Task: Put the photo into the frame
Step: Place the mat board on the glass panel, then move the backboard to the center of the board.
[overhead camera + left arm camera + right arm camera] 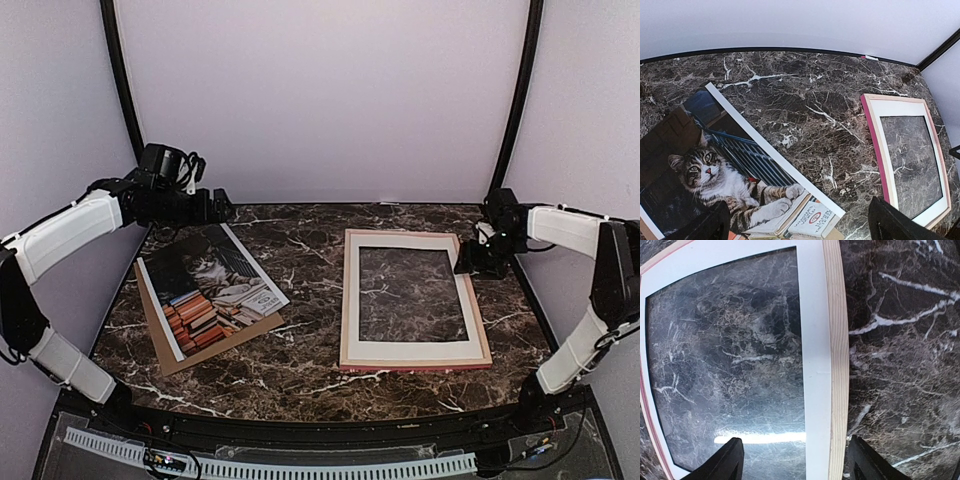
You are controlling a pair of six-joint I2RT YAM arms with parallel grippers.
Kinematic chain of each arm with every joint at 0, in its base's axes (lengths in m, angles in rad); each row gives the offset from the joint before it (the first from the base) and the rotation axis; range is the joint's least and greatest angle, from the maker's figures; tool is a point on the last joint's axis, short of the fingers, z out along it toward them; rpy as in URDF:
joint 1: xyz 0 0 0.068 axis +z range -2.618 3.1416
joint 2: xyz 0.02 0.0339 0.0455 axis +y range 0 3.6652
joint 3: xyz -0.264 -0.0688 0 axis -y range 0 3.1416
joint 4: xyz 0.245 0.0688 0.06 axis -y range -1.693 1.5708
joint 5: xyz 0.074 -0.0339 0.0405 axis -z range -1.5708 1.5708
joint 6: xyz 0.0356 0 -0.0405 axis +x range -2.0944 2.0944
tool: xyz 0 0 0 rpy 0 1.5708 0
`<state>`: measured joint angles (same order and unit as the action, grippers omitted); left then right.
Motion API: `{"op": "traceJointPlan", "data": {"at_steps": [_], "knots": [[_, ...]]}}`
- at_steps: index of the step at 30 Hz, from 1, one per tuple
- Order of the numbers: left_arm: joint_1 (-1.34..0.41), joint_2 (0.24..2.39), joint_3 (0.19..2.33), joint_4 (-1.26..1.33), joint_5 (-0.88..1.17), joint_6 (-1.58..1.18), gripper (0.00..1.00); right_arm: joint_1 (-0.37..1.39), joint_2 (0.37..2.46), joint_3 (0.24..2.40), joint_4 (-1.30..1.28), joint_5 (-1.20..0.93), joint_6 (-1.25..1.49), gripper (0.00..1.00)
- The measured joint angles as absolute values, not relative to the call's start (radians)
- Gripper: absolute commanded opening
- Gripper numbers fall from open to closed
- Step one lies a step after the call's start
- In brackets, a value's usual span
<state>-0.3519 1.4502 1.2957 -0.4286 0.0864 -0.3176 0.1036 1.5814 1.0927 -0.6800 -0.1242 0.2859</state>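
Note:
The photo (208, 288), a tabby cat with stacked books, lies at the table's left on a brown backing board (245, 334). In the left wrist view the photo (715, 165) fills the lower left. My left gripper (216, 206) hovers open over its far corner with nothing between its fingers (895, 225). The frame (483, 330) lies flat at right with a white mat (408, 241) inside. My right gripper (470, 262) hangs open above the frame's right side. Its fingers (867, 462) stand either side of the pale wood rim (838, 365), apart from it.
Dark marble tabletop (300, 240) between photo and frame. Glass inside the mat (730, 355) reflects a light strip. Pale curtain walls with black poles (122, 80) enclose the back and sides. A white strip (300, 468) runs along the near edge.

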Motion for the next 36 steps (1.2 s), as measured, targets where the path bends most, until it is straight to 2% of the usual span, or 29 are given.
{"op": "traceJointPlan", "data": {"at_steps": [8, 11, 16, 26, 32, 36], "knots": [[-0.350, 1.354, 1.193, -0.421, 0.047, -0.352, 0.99, 0.114, 1.466, 1.094, -0.667, -0.080, 0.289, 0.90], [-0.340, 1.293, 1.148, -0.416, -0.001, -0.379, 0.99, 0.128, 1.404, 1.094, -0.638, -0.085, 0.289, 0.98], [-0.267, 1.234, 1.105, -0.417, -0.015, -0.429, 0.99, 0.137, 1.317, 1.094, -0.585, -0.122, 0.294, 0.99], [-0.052, 1.262, 1.024, -0.455, 0.063, -0.523, 0.99, 0.098, 1.139, 0.984, -0.454, -0.155, 0.361, 0.99], [0.072, 1.349, 0.963, -0.458, 0.057, -0.551, 0.99, 0.099, 1.157, 0.947, -0.372, -0.278, 0.373, 0.99], [0.148, 1.416, 0.926, -0.450, 0.049, -0.559, 0.98, 0.193, 1.247, 0.955, -0.319, -0.302, 0.375, 0.99]]}}
